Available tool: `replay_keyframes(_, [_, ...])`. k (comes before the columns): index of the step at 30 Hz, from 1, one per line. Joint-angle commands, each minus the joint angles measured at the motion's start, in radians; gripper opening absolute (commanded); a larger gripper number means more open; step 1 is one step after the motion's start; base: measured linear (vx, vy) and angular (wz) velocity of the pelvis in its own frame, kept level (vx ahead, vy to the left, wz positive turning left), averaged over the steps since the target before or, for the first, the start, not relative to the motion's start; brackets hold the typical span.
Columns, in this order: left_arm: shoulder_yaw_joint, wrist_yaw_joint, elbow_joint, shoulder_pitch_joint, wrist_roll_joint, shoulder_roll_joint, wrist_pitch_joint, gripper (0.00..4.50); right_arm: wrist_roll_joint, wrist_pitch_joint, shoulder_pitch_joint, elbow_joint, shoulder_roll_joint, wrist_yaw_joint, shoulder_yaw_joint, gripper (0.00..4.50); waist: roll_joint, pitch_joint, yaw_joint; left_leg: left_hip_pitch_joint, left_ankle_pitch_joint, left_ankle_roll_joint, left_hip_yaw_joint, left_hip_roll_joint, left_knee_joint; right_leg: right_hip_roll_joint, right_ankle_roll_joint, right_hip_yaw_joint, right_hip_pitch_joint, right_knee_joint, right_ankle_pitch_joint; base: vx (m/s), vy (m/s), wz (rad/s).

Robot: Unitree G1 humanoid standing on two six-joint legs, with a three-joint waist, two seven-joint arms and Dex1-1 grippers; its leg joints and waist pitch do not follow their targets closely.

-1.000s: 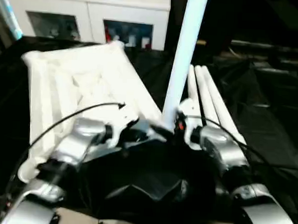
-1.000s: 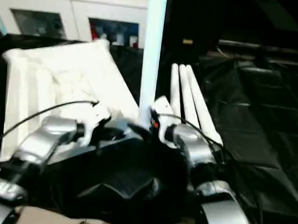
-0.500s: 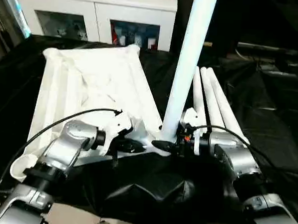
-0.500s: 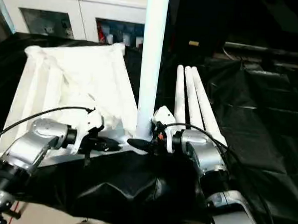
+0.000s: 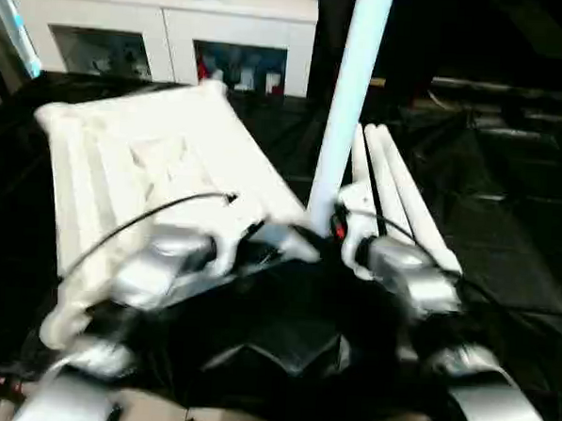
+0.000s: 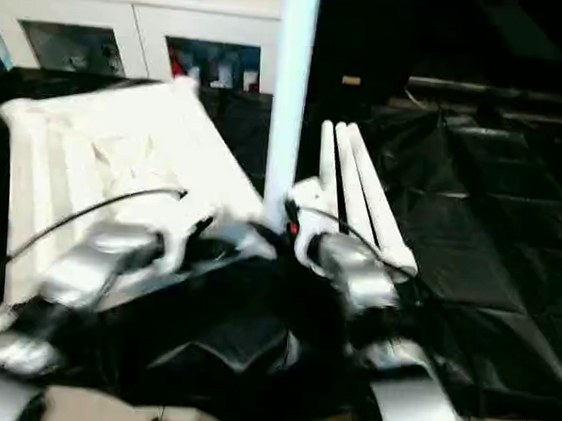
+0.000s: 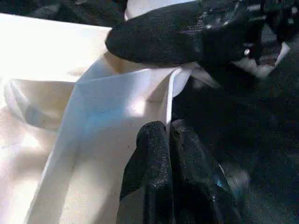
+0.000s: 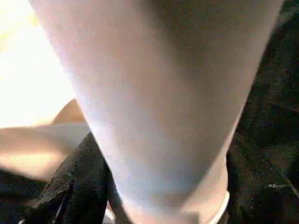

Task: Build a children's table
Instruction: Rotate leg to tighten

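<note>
Leg (image 5: 348, 91) standing upright in the near corner socket of the tabletop (image 5: 142, 156).

Left gripper (image 7: 169, 140) pinched shut on a thin rib of the tabletop's underside, right at that corner. Right gripper (image 5: 329, 230) wrapped around the leg's base, one black finger (image 8: 77, 186) against the tube. Three spare legs (image 5: 390, 193) lying side by side on the black sheet (image 5: 506, 241), just right of the tabletop.

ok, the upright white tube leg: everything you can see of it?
The upright white tube leg is a smooth, plain plastic-looking cylinder, standing nearly vertical with a slight lean, its top out of frame. Its foot sits at the near right corner of the white ribbed plastic tabletop. The right gripper holds it low down.
</note>
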Motion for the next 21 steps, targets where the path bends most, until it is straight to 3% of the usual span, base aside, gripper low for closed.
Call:
replay_keyframes(1, [0.035, 0.093, -0.001, -0.044, -0.007, -0.041, -0.012, 0.0, -0.029, 0.013, 0.013, 0.067, 0.066, -0.023, 0.043, 2.74, 0.0, -0.068, 0.0, 0.01, -0.185, 0.021, -0.013, 0.037, -0.06, -0.083, -0.189, 0.052, 0.049, -0.079, -0.189, 0.0, 0.0, 0.0])
replay_keyframes(3, [0.016, 0.085, -0.013, -0.037, 0.001, -0.044, -0.02, 0.0, -0.015, 0.002, 0.004, 0.081, 0.076, -0.002, 0.037, 2.74, -0.001, -0.067, 0.0, 0.01, -0.184, 0.033, -0.012, 0.037, -0.06, -0.083, -0.195, 0.051, 0.049, -0.079, -0.175, 0.0, 0.0, 0.0])
replay_keyframes(4, [0.009, 0.078, -0.02, -0.032, 0.001, -0.044, -0.018, 0.0, -0.006, 0.004, 0.001, 0.082, 0.079, 0.01, 0.031, 3.28, -0.001, -0.065, 0.0, 0.01, -0.189, 0.037, -0.012, 0.037, -0.06, -0.083, -0.193, 0.051, 0.049, -0.08, -0.187, 0.0, 0.0, 0.0])
replay_keyframes(10, [-0.022, 0.034, -0.05, -0.011, -0.001, -0.032, -0.023, 0.0, -0.013, -0.013, -0.002, 0.082, 0.067, 0.028, 0.039, 3.71, 0.0, -0.064, -0.001, 0.012, -0.213, 0.032, -0.013, 0.039, -0.063, -0.084, -0.185, 0.051, 0.048, -0.083, -0.226, 0.0, 0.0, 0.0])
replay_keyframes(18, [-0.07, -0.112, -0.098, 0.033, -0.012, 0.036, -0.08, 0.0, -0.02, -0.045, 0.025, 0.024, 0.001, 0.155, 0.067, 3.71, -0.002, -0.066, -0.005, 0.007, -0.168, 0.058, -0.011, 0.04, -0.059, -0.085, -0.208, 0.052, 0.053, -0.074, -0.14, 0.0, 0.0, 0.0])
replay_keyframes(21, [-0.084, -0.207, -0.126, 0.057, -0.035, 0.085, -0.114, 0.0, -0.01, -0.053, 0.066, -0.061, -0.056, 0.308, 0.106, 3.71, -0.002, -0.065, -0.001, 0.008, -0.178, 0.066, -0.011, 0.041, -0.059, -0.083, -0.205, 0.052, 0.052, -0.075, -0.152, 0.0, 0.0, 0.0])
